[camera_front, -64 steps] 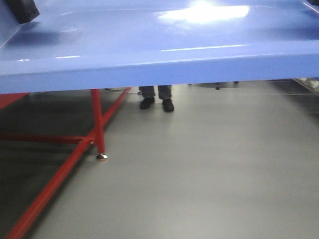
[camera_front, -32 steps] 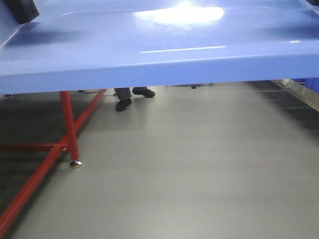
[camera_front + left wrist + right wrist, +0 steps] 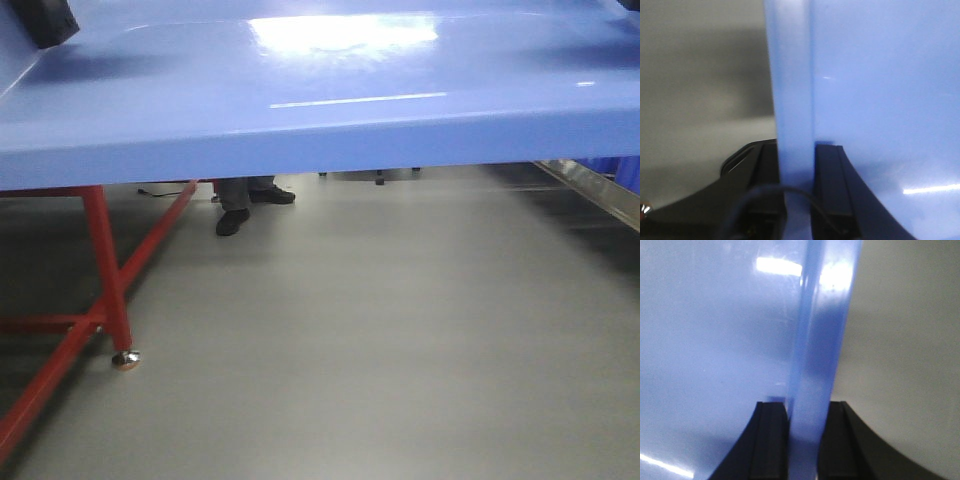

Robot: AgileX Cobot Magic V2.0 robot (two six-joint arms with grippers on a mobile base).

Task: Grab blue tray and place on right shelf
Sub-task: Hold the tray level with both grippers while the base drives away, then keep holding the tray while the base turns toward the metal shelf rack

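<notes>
The left gripper (image 3: 796, 157) is closed on the rim of the wide, shallow, glossy light-blue plastic tray (image 3: 880, 90). One black finger (image 3: 827, 175) sits inside the wall and the other outside, both touching the plastic. The right gripper (image 3: 804, 412) clamps the opposite rim in the same way – one black pad (image 3: 771, 435) on each side of the flared edge.

In the front-facing view the tray (image 3: 300, 90) spans the full upper frame, carried level between both arms above the grey floor (image 3: 380, 330). Below its near edge stand a red tubular table leg (image 3: 108, 270) with a metal foot and a person's black shoes (image 3: 232, 222). A shiny steel shelf rail (image 3: 600, 192) enters at the right margin – lower than the tray and apart from it.
</notes>
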